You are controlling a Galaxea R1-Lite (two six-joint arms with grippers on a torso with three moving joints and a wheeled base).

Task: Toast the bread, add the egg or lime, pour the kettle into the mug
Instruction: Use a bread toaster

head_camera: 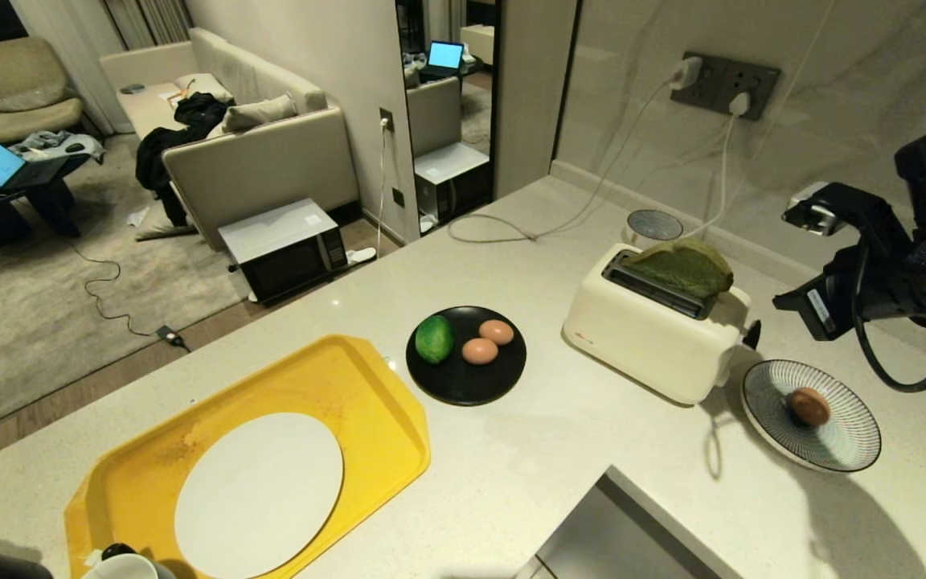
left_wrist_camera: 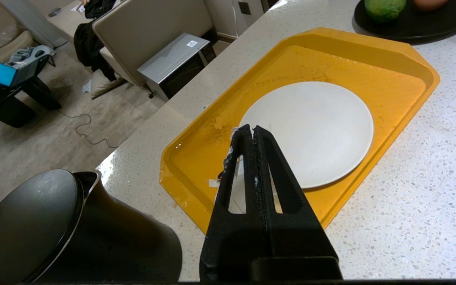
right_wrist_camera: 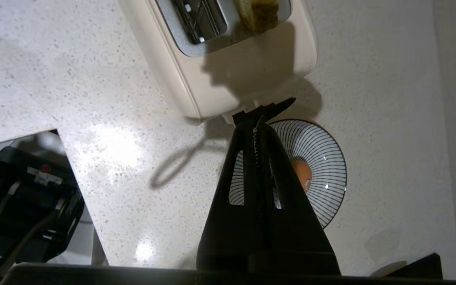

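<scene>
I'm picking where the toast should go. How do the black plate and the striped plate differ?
The black plate is plain and dark; the striped plate is pale with fine dark lines fanning out. The black plate holds a lime and two eggs; the striped plate holds one egg. The black plate sits left of the toaster, the striped plate right. Both are round and on the counter.

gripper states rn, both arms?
Left gripper: shut, empty, pointing toward the yellow tray.
Right gripper: shut, empty, above the toaster's end, beside the striped plate.
</scene>
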